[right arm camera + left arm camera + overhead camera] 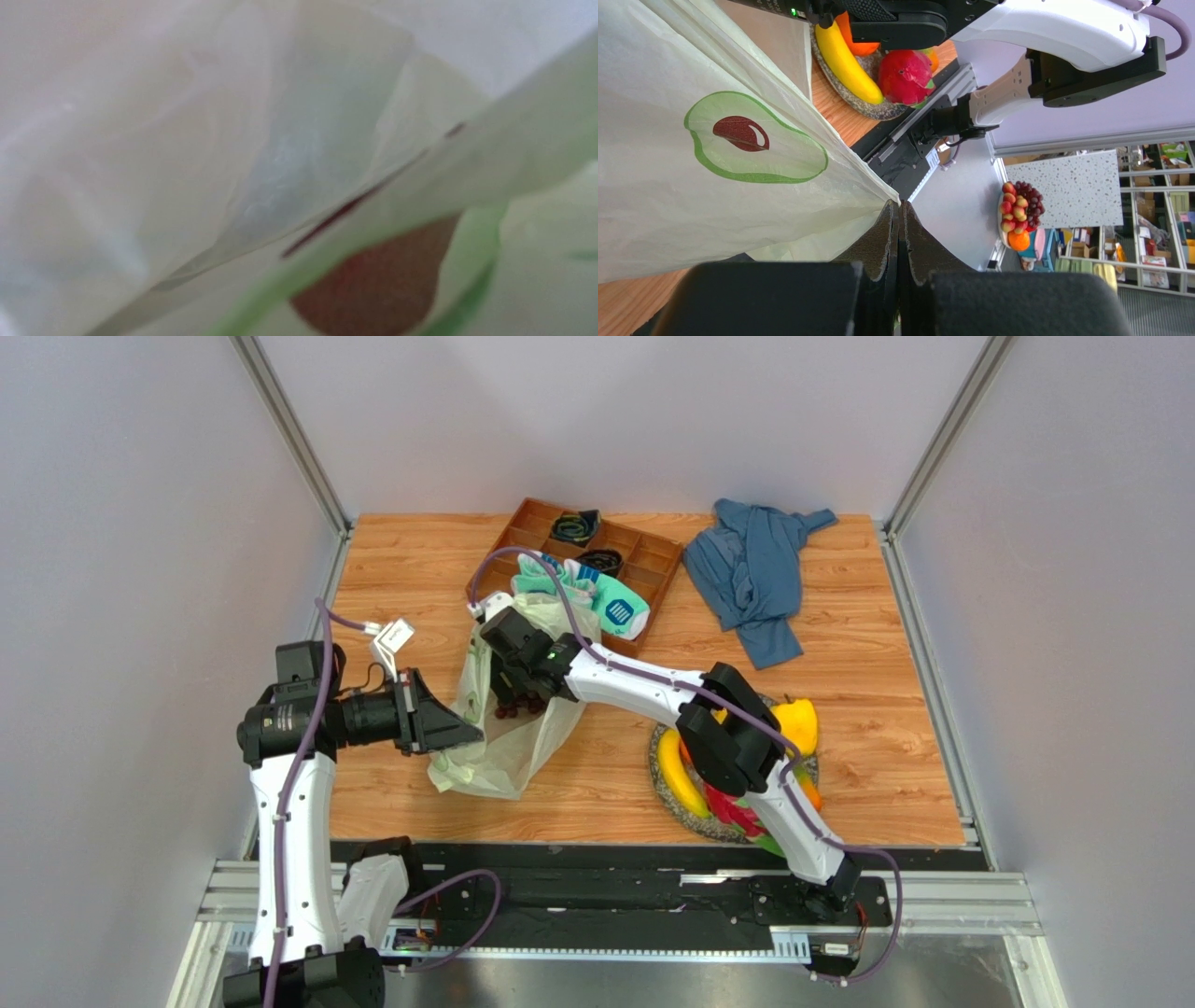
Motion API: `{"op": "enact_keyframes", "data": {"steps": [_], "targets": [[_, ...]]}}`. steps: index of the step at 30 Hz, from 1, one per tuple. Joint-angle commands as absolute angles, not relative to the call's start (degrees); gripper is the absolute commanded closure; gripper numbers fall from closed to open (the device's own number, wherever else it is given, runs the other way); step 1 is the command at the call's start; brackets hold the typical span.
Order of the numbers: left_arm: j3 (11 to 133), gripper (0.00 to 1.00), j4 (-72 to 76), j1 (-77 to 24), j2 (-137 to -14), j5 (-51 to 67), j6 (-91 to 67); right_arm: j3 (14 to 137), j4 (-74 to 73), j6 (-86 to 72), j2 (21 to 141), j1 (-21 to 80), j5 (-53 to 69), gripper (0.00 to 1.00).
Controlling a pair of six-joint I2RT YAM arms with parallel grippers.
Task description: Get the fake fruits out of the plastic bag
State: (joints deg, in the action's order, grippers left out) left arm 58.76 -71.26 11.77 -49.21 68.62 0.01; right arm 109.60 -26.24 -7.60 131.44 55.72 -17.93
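Observation:
The pale yellow-green plastic bag (494,745) stands on the wooden table, its avocado print (756,140) facing the left wrist camera. My left gripper (452,730) (899,205) is shut on the bag's edge and holds it up. My right gripper (522,672) reaches down into the bag's mouth, where a dark purple-red cluster, likely the grapes (511,709), shows beside it. The right wrist view is filled with bag film and its fingers are hidden. A banana (680,773) (844,61), a dragon fruit (732,812) (905,75), an orange (854,40) and a yellow fruit (797,723) lie on a speckled grey plate.
A brown divided tray (648,557) sits at the back, with teal-white socks (606,605) against it just behind the bag. A blue cloth (751,567) lies at the back right. A white wrist camera is mounted on the left arm. The right arm crosses over the plate.

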Motion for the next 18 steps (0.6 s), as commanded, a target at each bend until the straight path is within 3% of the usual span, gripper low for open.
{"op": "enact_keyframes", "data": {"steps": [1, 4, 8, 18], "targets": [[59.5, 1.0, -74.8, 11.7, -48.2, 71.2, 3.2, 113.3, -25.0, -9.4, 133.1, 55.5, -19.1, 0.16], [61.5, 1.0, -79.8, 11.3, -47.7, 71.5, 6.1, 115.0, -24.5, -9.2, 133.9, 55.5, -20.7, 0.13], [65.1, 1.0, -83.3, 11.0, -47.9, 72.2, 8.1, 117.9, -24.1, -8.7, 134.6, 55.6, -19.8, 0.01], [71.9, 1.0, -90.3, 10.9, -50.2, 73.6, 12.2, 118.6, -24.9, -11.2, 136.9, 57.2, -16.0, 0.04]]}}
